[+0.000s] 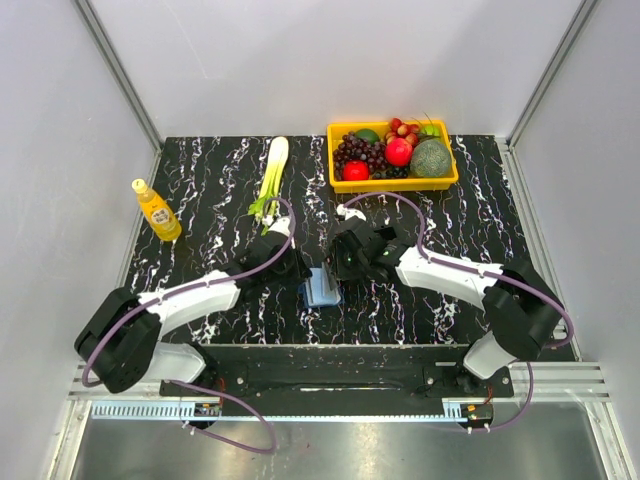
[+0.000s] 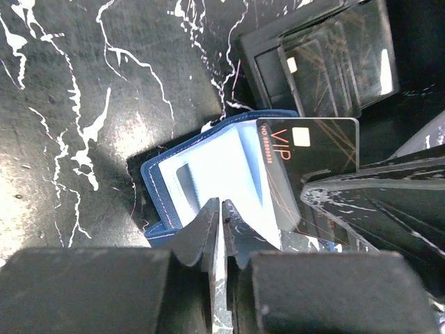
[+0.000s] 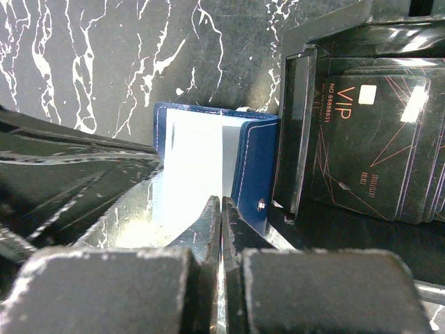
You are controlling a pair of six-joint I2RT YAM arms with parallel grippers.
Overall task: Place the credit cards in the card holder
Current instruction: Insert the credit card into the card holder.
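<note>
I've got the card holder (image 1: 322, 288) lying open near-centre on the surface (image 1: 200, 190), pale blue inside up, btw the two grippers. The left gripper (image 2: 222, 209) sits at its left side, jaws narrow w/ only a slit showing. Its tips overlap the holder's near edge in the left wrist view, but I can't tell if they pinch it. The right gripper (image 3: 221, 205) comes in from the right, jaws pressed together, tips over the pale inside.

One black credit card (image 2: 309, 149) marked VIP stands tilted against the holder's right flap. The right gripper meets its lower right corner; I can't tell whether the card is actually clamped. The right wrist view shows that flap raised, navy outside w/ a snap stud.

Just beside the holder on its far-right side is the black tray (image 3: 295, 125) w/ a stack of cards (image 3: 375, 139) inside, same VIP print.

Elsewhere there's a yellow basket (image 1: 393, 184) of fruit at far right, a green leek (image 1: 271, 175) at far centre and a yellow bottle (image 1: 157, 210) at the left edge, all well apart from the holder.
</note>
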